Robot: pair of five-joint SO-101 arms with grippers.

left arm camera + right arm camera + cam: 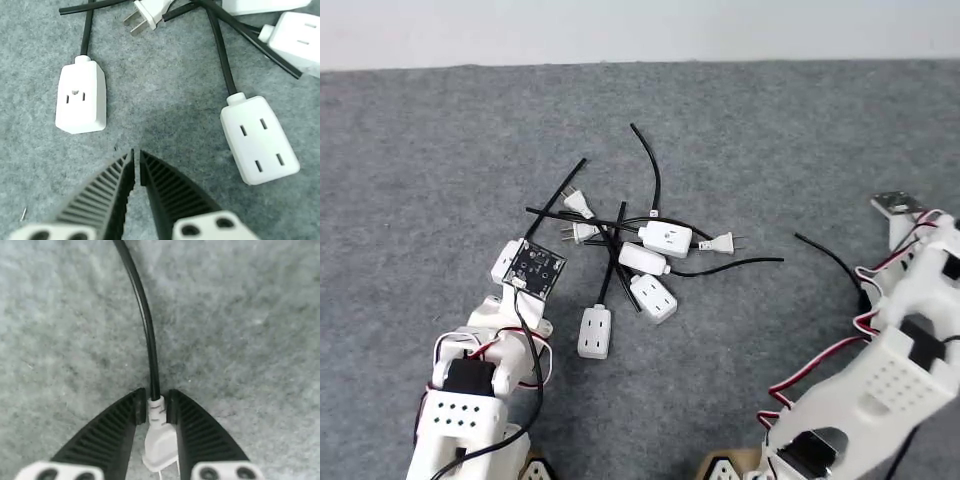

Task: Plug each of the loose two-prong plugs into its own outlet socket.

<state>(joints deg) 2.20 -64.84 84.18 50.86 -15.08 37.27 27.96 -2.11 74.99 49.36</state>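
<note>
early stage: right end effector (155, 404) grasping one plug (160, 440), left end effector (136, 159) clenched empty near a socket (81, 97); loose plugs (578, 205) mid-frame, none seated yet

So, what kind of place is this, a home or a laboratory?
Probably a robotics laboratory bench. A grey carpet-like mat is the work surface, the left arm and right arm stand side by side, and short-corded sockets and plugs lie loose.
</note>
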